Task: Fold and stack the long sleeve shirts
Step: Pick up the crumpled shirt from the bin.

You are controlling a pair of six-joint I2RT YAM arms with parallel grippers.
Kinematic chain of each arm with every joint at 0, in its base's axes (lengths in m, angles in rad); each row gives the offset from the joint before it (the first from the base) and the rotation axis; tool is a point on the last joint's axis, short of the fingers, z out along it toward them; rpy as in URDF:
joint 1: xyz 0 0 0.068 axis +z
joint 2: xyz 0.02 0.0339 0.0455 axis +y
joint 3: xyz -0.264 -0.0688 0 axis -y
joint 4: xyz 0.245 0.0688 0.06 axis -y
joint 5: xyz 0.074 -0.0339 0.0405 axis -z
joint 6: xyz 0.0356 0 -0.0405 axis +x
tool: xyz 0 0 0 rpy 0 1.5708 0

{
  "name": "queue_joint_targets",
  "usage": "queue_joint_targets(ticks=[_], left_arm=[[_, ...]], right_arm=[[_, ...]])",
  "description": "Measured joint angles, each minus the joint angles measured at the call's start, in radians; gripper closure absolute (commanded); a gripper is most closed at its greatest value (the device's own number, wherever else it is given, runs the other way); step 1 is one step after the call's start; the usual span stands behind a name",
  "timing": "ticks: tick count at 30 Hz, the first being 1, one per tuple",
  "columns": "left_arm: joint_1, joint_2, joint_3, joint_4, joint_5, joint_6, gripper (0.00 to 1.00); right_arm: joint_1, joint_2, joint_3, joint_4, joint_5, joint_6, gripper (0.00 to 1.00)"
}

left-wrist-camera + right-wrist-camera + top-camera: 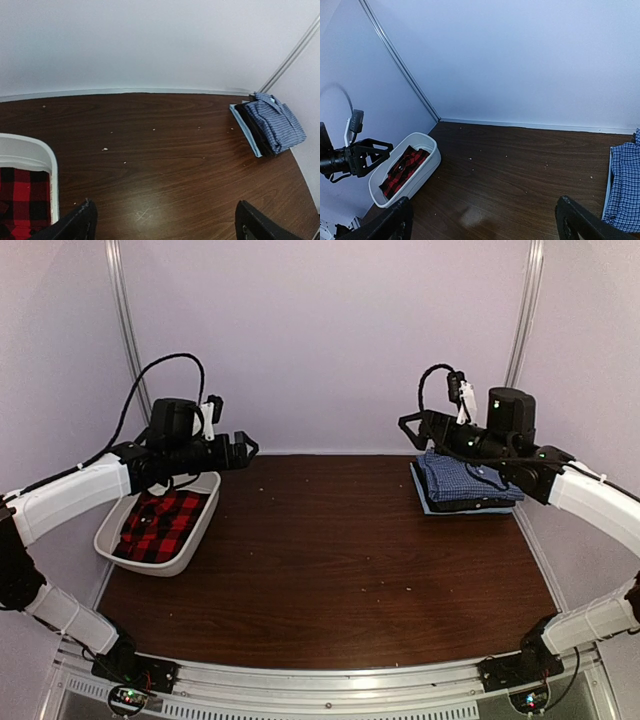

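left gripper (243, 450), right gripper (408, 425) both wide, empty; left should dip into tub (150, 562), pinch plaid shirt (160, 525) high, lift clear.

**Reader:** Where was this taken?

**Caption desk:** A robotics lab, inside an enclosed test cell. Two robot arms, the left arm (70, 493) and the right arm (600, 505), stand bolted to a metal rail (330, 675) at the near edge of a dark wood-grain table (330, 560). Black cables (133, 390) loop off them.

**Reader:** Not a home, despite the laundry?

**Caption desk:** No. Blank pale wall panels (330, 340) and metal corner posts (122, 310) box the table in. A plaid shirt (160, 525) in a white plastic tub (203, 523) and a folded check shirt (465, 480) are the household touches.
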Motion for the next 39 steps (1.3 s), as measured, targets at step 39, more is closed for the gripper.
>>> queue_joint_targets(ticks=[39], left_arm=[[0.494, 0.403, -0.065, -0.254, -0.214, -0.267, 0.12]], right_arm=[[0.000, -0.039, 0.010, -0.044, -0.027, -0.122, 0.00]])
